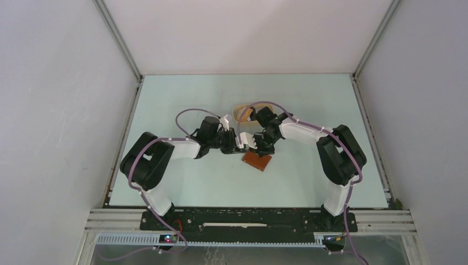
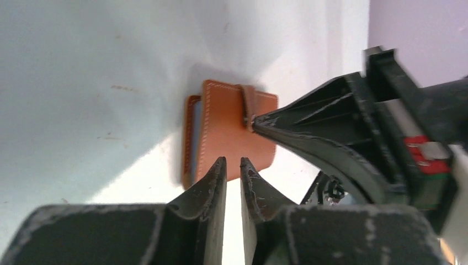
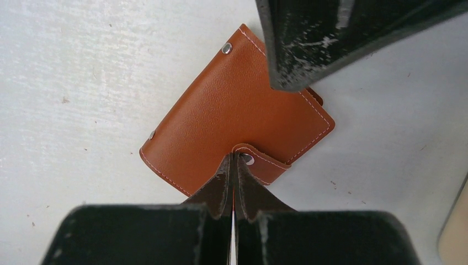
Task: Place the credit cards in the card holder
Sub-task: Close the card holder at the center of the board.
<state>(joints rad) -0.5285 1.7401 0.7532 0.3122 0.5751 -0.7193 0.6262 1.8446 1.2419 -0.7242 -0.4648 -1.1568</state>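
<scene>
The card holder (image 3: 237, 110) is a brown leather wallet lying folded shut on the table, its strap (image 3: 265, 163) wrapped over one edge with a round snap. My right gripper (image 3: 233, 157) is shut, its tips pressed against the strap beside the snap. My left gripper (image 2: 233, 160) hovers just short of the card holder (image 2: 226, 132), its jaws a narrow slit apart with nothing between them. A pale blue-grey strip (image 2: 192, 135) shows between the leather leaves. Loose credit cards are in view. From above, both grippers meet over the card holder (image 1: 258, 162).
A tan oval tray (image 1: 240, 114) stands just behind the two wrists, partly hidden by the right arm; its rim (image 3: 455, 232) also shows in the right wrist view. Enclosure walls ring the pale table (image 1: 182, 176).
</scene>
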